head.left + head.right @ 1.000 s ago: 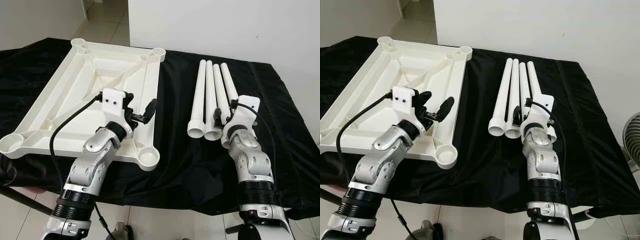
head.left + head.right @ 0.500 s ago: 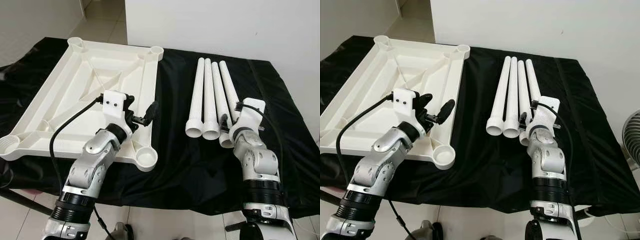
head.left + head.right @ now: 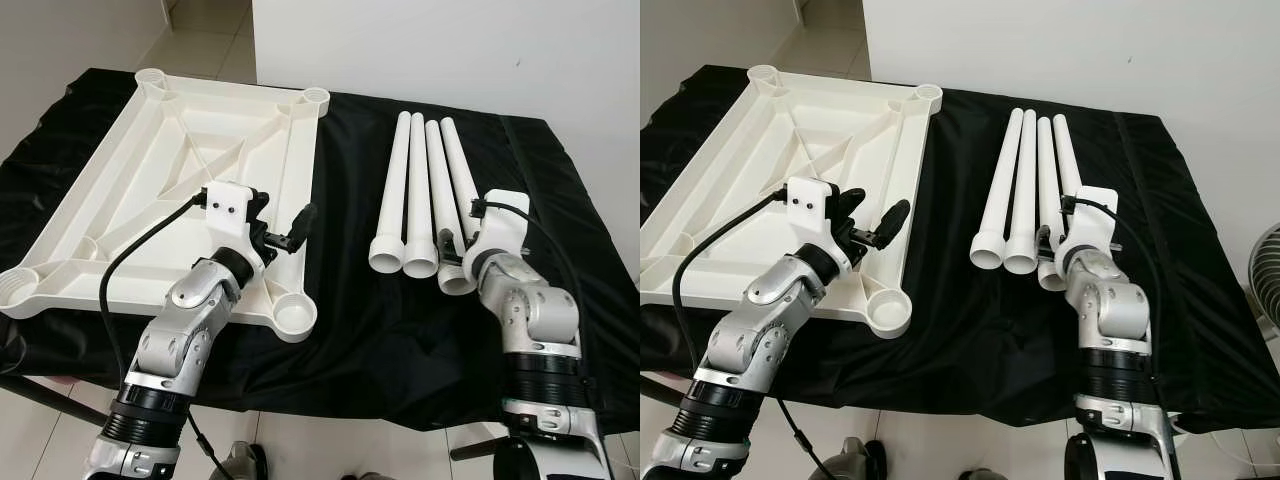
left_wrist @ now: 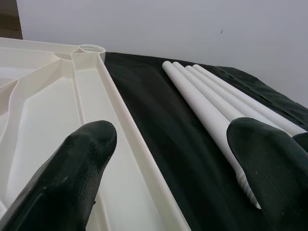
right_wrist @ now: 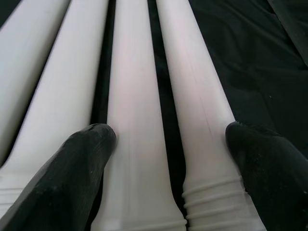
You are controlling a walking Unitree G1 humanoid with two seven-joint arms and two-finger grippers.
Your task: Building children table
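White plastic tabletop [image 3: 170, 190] lies upside down on our black cloth [image 3: 350, 300]; our left gripper [image 3: 283, 230] hovers over its right edge, fingers spread. Four table legs [image 3: 425, 195] lie alongside, our right gripper [image 5: 168, 159] spread above two.

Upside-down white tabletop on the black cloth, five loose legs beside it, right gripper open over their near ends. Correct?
Not quite: the left eye view shows four legs, not five. The tabletop lies underside up on the black cloth, and the right gripper is open over their near ends.
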